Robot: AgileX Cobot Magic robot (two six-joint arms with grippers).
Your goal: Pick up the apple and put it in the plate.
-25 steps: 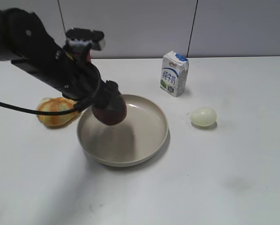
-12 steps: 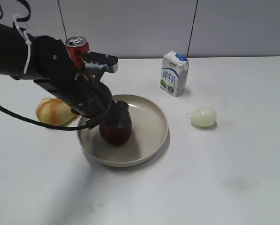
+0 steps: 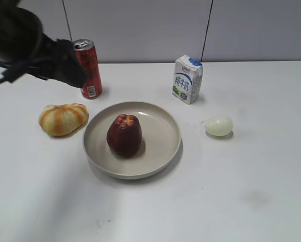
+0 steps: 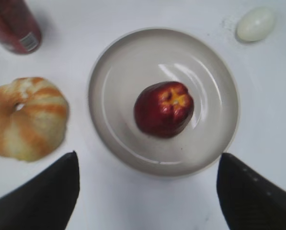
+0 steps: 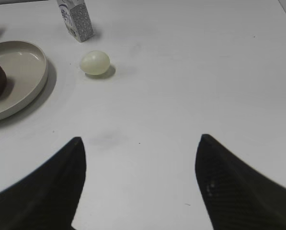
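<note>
Near the middle of the plate (image 3: 166, 149) the apple (image 3: 124, 134) stands upright and untouched, so the placing looks done, while the left gripper (image 4: 147, 191) has moved up and away from it with jaws spread and empty, needing only to clear the counter (image 3: 251, 191).

A black robot arm (image 3: 26, 48) fills the upper left of the exterior view, blurred into a bulky dark mass with a thin black cable (image 3: 4, 78) trailing from its underside toward the left edge. In the left wrist view, the left gripper (image 4: 147, 191) shows as two matte black fingers (image 4: 42, 196) rising from the bottom corners, each a broad wedge tapering to a blunt tip. In the right wrist view, the right gripper (image 5: 140, 184) looks the same, and its black fingers (image 5: 238, 191) have a fine woven, carbon-fibre-like texture with a few pale specks.
</note>
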